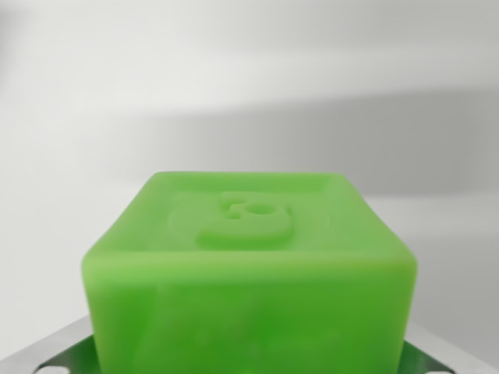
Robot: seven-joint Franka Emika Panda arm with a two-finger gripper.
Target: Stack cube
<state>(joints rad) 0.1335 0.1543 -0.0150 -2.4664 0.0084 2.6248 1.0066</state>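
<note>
A translucent bright-green plastic cube (249, 265) fills the lower half of the wrist view, sitting square to the camera and very close to the lens. Its upper face carries a raised, rounded emblem (245, 222) set inside a shallow circular ring, and its near face is slightly cloudy, with soft edges and rounded corners.

At the bottom of the frame, on either side of the cube, grey metal parts of the gripper (249, 366) show as angled plates, one at the wrist view's left (54, 351) and one at the wrist view's right (444, 358), each with small pale holes. The cube lies between these plates and covers the space where the fingers would meet. The fingertips themselves are hidden behind the green block, so it cannot be told how far apart the fingers stand or whether they press on the cube's sides.

Behind the cube stretches a pale, out-of-focus white surface (249, 93), crossed by a broad, soft grey shadow band running from the middle towards the wrist view's right. Whether this is the tabletop or a wall cannot be told from this angle.
</note>
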